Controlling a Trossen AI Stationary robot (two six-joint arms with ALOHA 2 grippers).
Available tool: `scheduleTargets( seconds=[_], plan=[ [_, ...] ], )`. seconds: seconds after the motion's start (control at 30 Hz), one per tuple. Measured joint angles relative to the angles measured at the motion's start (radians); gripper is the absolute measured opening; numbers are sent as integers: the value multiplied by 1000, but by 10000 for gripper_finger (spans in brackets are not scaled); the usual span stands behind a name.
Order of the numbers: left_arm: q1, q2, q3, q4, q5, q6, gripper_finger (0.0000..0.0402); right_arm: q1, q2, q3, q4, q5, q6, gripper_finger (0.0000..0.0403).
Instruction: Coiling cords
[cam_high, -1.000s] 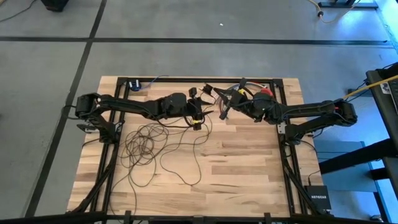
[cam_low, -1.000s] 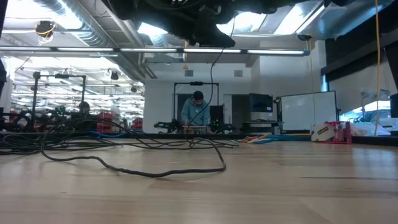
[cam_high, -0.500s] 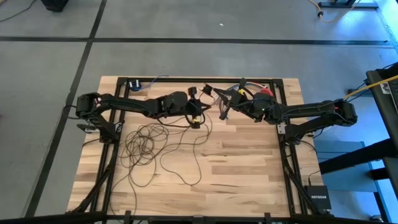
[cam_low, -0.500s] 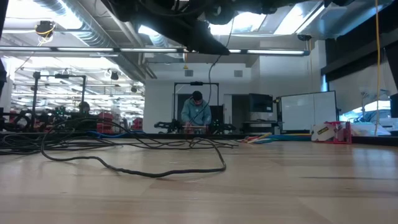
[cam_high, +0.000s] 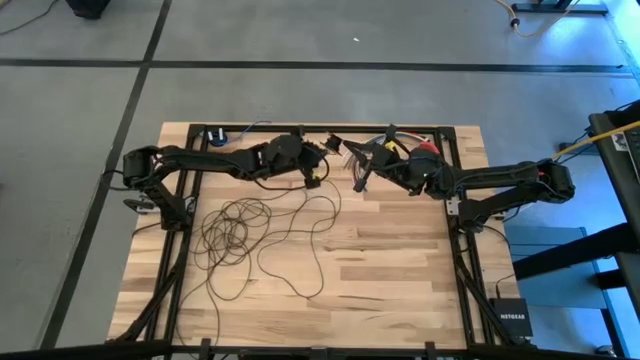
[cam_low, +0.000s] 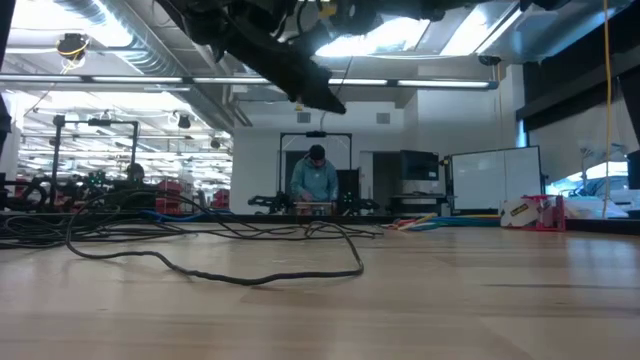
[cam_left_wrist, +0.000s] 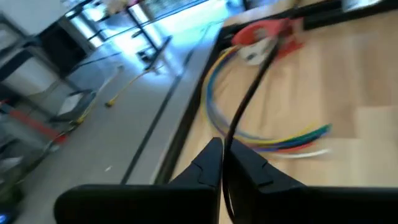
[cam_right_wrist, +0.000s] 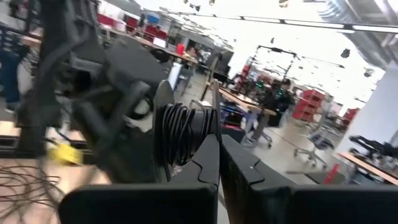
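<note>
From above, both dark arms meet near the far edge of a wooden table (cam_high: 400, 260): the left gripper (cam_high: 318, 172) and the right gripper (cam_high: 360, 172) face each other, close together but apart, while the cords (cam_high: 240, 228) lie mostly as loose dark loops on the wood below the left arm, one strand climbing toward the left gripper. A bundle of multicoloured wires (cam_high: 392, 140) rests near the far edge beside the right arm. At table height, the cords (cam_low: 210, 262) trail across the boards in a low curve, and a strand hangs from the arms overhead; a person (cam_low: 316, 180) stands in the room behind. The left wrist camera shows the left gripper (cam_left_wrist: 225, 163) pinched fully together on a single dark strand of the cords (cam_left_wrist: 249, 99), which runs up past the coloured wires (cam_left_wrist: 273, 140). The right wrist camera shows the right gripper (cam_right_wrist: 217, 152) clamped tight on a wound bunch of the cords (cam_right_wrist: 181, 134), with the left arm just beyond it.
</note>
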Motion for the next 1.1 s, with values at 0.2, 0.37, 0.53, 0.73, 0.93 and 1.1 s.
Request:
scheduleTargets(
  seconds=[0.2, 0.37, 0.53, 0.73, 0.93, 1.1],
  plan=[
    [16, -21, 0, 0, -133, 86, 2, -1, 1, 0, -22, -1, -5, 6],
    [16, -95, 0, -21, -153, 141, 4, -1, 1, 0, -40, -1, -32, 6],
    [16, -192, 0, -69, -153, 150, 5, -1, 1, 0, -72, -1, -52, 6],
    [22, -298, 0, -155, -147, 108, 5, -1, 1, 0, -90, 0, -92, 6],
    [22, -365, 0, -170, 7, 23, 5, -1, 1, 0, -110, 0, -104, 6],
    [22, -378, 0, -110, 166, -88, 5, -1, 9, 0, -121, 0, -140, 6]
  ],
)
